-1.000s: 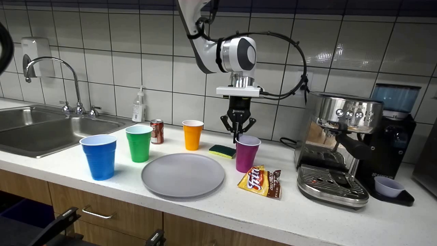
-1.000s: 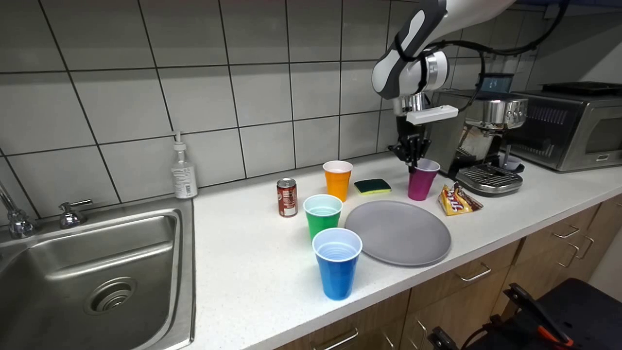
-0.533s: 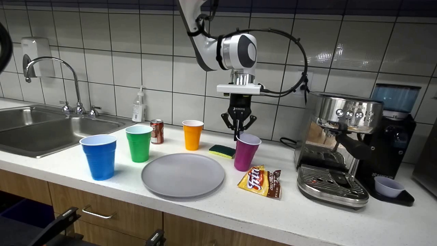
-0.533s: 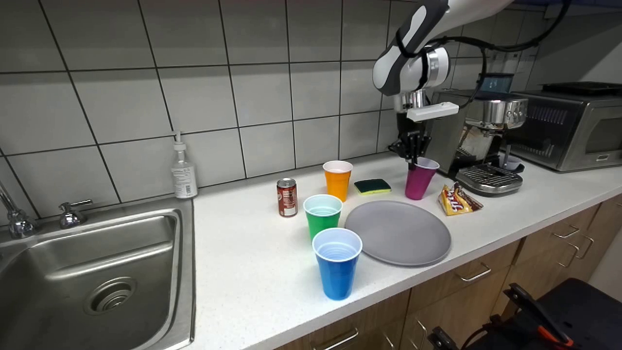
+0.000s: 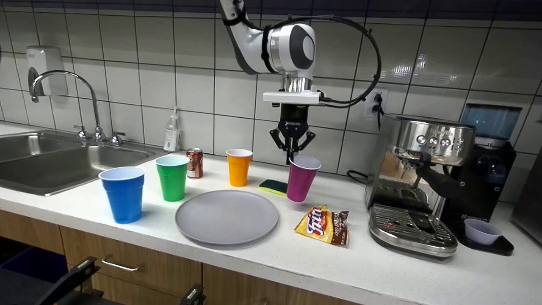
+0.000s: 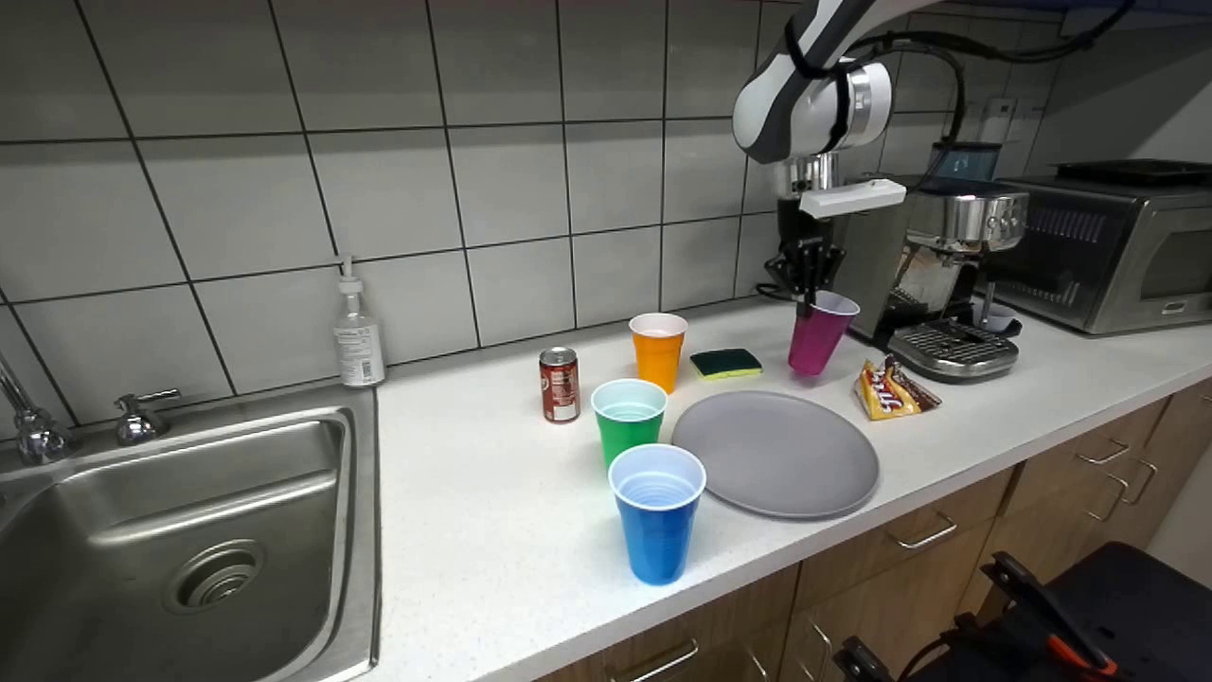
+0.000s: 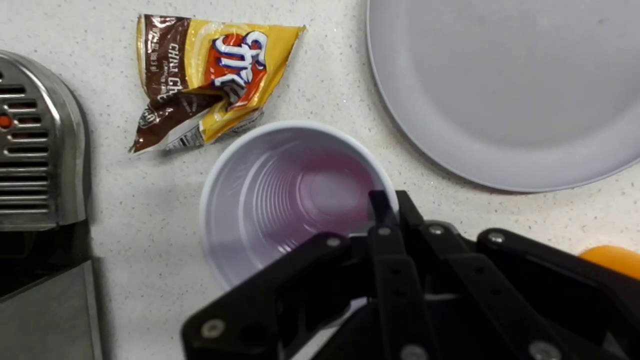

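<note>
The white countertop [image 5: 351,267] carries one double-basin sink [image 5: 72,163] at the left and one espresso machine [image 5: 406,169] at the right. A single gripper [image 7: 395,205] points down between them, its jaws pinching the wall of the purple plastic cup [image 5: 302,183], one inside the rim, one outside. The cup body lies below and to the right of this pinch, since the left side of the rim is taken. Its long axis tilts, rim leaning right, base seemingly just clear of the surface.

One gray plate [image 5: 227,217] lies near and left of it. Of four tall cups, three stand upright: blue cup [image 5: 123,197] nearest, green cup [image 5: 172,183], orange cup [image 5: 239,170] far. One Fritos bag [image 5: 324,226] lies just on the near side of the held cup, one scrub sponge [image 5: 273,186] just left, and one soda can [image 5: 194,163] stands far left.
</note>
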Controlling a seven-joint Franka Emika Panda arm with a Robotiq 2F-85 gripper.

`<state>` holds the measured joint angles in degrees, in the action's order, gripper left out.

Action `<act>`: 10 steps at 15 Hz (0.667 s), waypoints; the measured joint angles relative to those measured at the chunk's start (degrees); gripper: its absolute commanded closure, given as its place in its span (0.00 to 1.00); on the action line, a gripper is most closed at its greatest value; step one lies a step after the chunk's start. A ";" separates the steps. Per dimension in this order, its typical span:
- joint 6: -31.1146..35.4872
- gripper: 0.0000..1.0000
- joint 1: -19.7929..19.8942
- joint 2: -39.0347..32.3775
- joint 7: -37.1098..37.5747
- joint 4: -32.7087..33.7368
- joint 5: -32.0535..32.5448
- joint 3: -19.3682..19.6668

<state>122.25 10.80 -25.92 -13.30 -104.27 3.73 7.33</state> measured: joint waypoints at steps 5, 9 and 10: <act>2.35 0.99 -1.56 6.93 -0.02 -9.72 0.38 -0.16; 4.33 0.99 -3.32 12.59 -0.01 -18.36 1.50 -0.34; 4.74 0.99 -3.69 13.95 -0.01 -20.41 1.79 -0.57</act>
<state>126.99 7.11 -11.97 -13.32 -124.68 5.52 6.76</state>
